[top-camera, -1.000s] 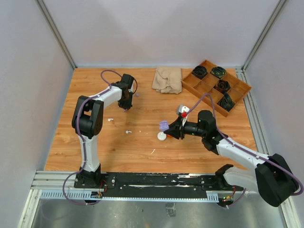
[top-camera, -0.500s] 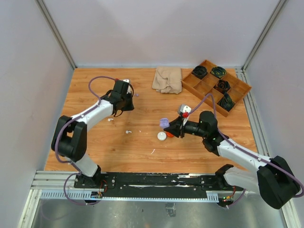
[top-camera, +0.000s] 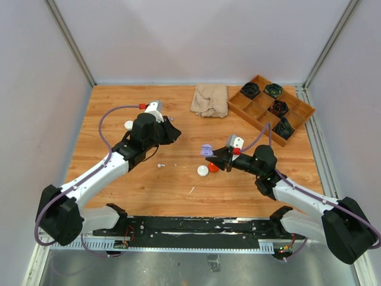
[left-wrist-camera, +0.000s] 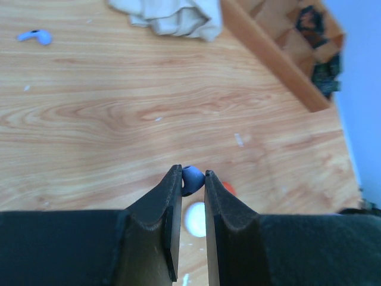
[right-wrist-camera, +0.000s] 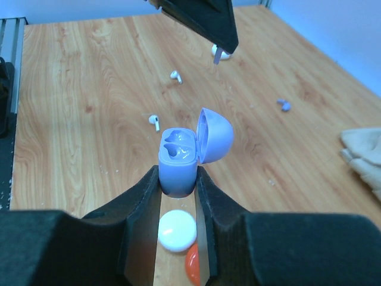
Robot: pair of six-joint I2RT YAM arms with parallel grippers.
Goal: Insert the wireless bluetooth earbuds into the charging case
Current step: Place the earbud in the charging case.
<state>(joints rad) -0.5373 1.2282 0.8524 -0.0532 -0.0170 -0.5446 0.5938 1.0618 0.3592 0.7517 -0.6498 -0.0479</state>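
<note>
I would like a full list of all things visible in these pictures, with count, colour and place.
purple case: one, lid open, in the right gripper
purple earbuds: two; one in the left gripper, one loose on the table
white earbuds: two, loose on the table
white round cases: two; one mid-table, one far left
orange piece: one, beside the mid-table white case, partly hidden
cloth: one, beige, far middle
tray: one, wooden, far right
black items: four, in tray compartments
table: one, wood
left gripper: shut on a purple earbud
right gripper: shut on the purple case
</note>
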